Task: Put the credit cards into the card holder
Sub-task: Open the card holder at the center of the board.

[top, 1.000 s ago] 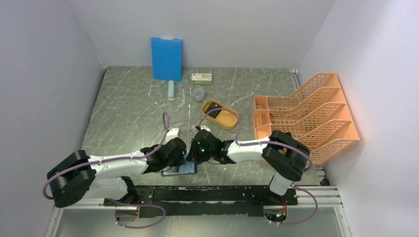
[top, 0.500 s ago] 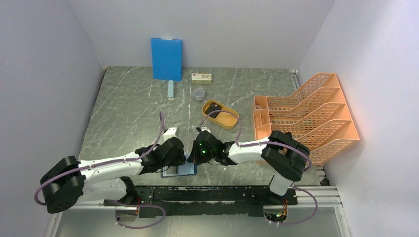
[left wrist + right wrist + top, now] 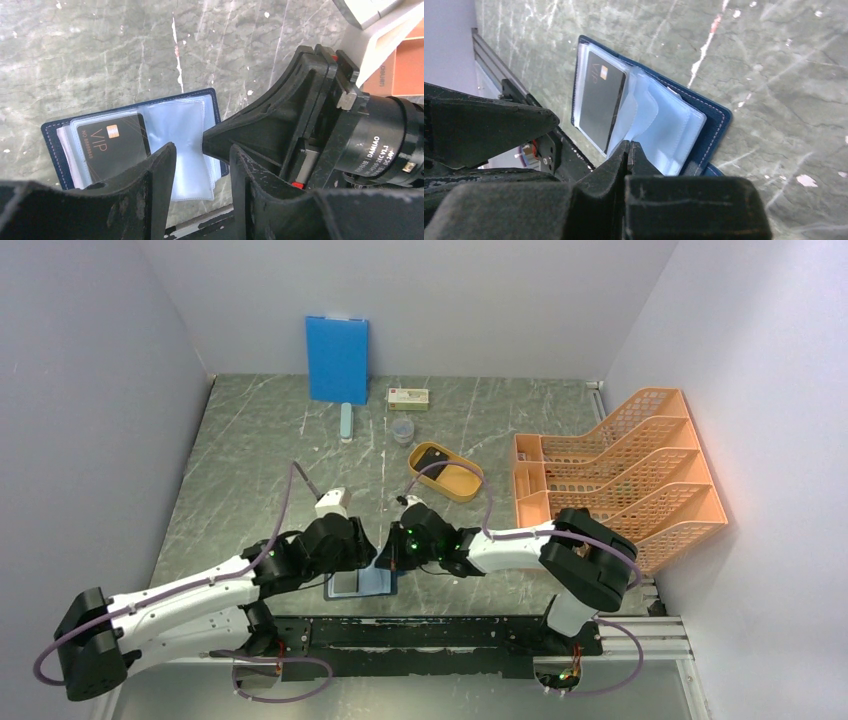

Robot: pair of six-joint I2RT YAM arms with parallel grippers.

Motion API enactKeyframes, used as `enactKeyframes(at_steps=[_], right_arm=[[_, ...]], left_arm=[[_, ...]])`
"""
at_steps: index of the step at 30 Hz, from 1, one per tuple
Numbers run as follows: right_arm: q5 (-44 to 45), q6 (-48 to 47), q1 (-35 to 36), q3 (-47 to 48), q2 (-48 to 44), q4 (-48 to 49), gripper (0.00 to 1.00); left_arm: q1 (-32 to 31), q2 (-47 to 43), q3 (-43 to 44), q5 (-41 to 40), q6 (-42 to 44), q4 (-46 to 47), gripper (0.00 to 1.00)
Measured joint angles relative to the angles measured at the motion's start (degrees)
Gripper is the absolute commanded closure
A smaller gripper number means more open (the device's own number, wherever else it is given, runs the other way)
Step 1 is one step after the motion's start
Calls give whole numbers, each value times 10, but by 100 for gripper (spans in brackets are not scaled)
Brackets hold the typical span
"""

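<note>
The dark navy card holder (image 3: 375, 585) lies open on the table by the near edge, its clear sleeves fanned out. A black VIP credit card (image 3: 116, 145) sits in a left sleeve (image 3: 599, 105). My right gripper (image 3: 629, 146) is shut, its tips pinching the edge of a clear sleeve (image 3: 674, 135), which curls up toward them. From the right, that gripper (image 3: 206, 141) meets the sleeve (image 3: 177, 130). My left gripper (image 3: 200, 167) hovers open over the holder's far side, with nothing between its fingers (image 3: 160, 165). A dark card-like thing (image 3: 433, 457) lies in the yellow tray (image 3: 458, 485).
Orange file racks (image 3: 620, 475) stand at the right. A blue board (image 3: 337, 358) leans on the back wall, with a small box (image 3: 408, 397), a small cup (image 3: 402, 430) and a pale stick (image 3: 346, 422) in front of it. The black rail (image 3: 420, 635) runs just in front of the holder's near edge.
My left gripper has opened and drawn back a little from the holder. My right gripper has closed on the sleeve. The holder has stayed in place.
</note>
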Motion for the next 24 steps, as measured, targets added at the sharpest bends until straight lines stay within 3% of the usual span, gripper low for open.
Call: enactKeyframes(at_steps=[12,24], right_arm=[[-30,11,9,47,49,36,100],[-14,31,12,52,78,34,100]], left_arm=[[0,-80,-3,-18,-8,-41,53],[0,-71,-38,-26,-26,-51,60]])
